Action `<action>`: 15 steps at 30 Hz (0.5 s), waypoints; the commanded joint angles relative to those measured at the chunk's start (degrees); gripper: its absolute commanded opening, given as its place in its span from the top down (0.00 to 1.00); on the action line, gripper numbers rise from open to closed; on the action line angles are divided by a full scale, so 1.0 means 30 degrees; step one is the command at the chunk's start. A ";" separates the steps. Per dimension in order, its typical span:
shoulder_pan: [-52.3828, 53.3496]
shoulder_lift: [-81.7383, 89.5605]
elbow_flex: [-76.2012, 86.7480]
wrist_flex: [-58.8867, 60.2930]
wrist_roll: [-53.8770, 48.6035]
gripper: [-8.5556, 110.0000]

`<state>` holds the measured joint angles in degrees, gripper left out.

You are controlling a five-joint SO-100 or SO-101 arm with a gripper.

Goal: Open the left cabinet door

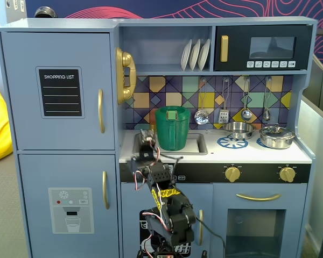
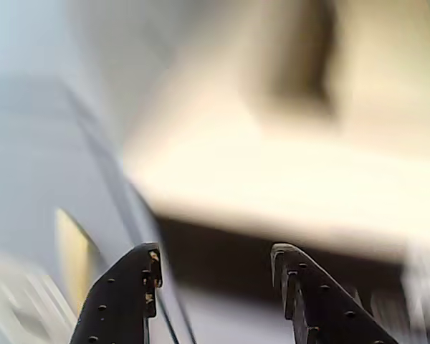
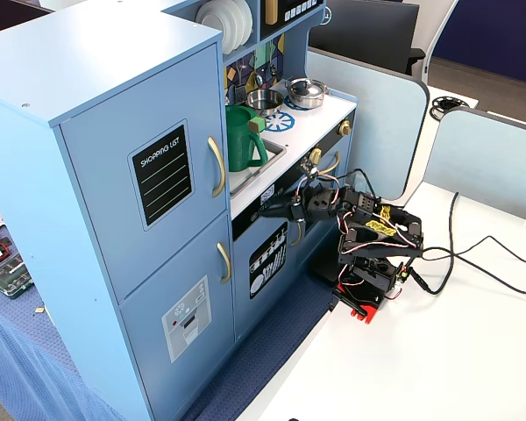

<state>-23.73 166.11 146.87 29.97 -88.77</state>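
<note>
The wrist view is heavily blurred. The black end effector (image 2: 215, 276) enters from the bottom edge, its two fingers (image 2: 122, 304) spread apart with nothing between them. Beyond lie a pale worktop (image 2: 287, 186) edge and a gold handle (image 2: 75, 254) on blue-grey panelling.

Gripper (image 3: 276, 209) sat low by counter edge (image 3: 285, 171), fingers apart. Green jug (image 1: 173, 128) in sink stood just behind it, out of way. Open air lay between gripper and gold handle (image 1: 100, 110) of left cabinet door (image 1: 58, 91). Door shut flat. Lower door handle (image 1: 105, 190) stuck out below. Gold toy phone (image 1: 125, 75) stuck out above.
</note>
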 commanded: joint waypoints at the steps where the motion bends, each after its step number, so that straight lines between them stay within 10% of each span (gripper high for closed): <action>1: -0.1318 -0.1289 -0.2988 -0.2725 -0.2109 0.82; 15: -0.3516 -0.6094 -1.0195 -0.4365 -0.5186 0.77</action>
<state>-33.22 151.17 124.01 19.25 -103.01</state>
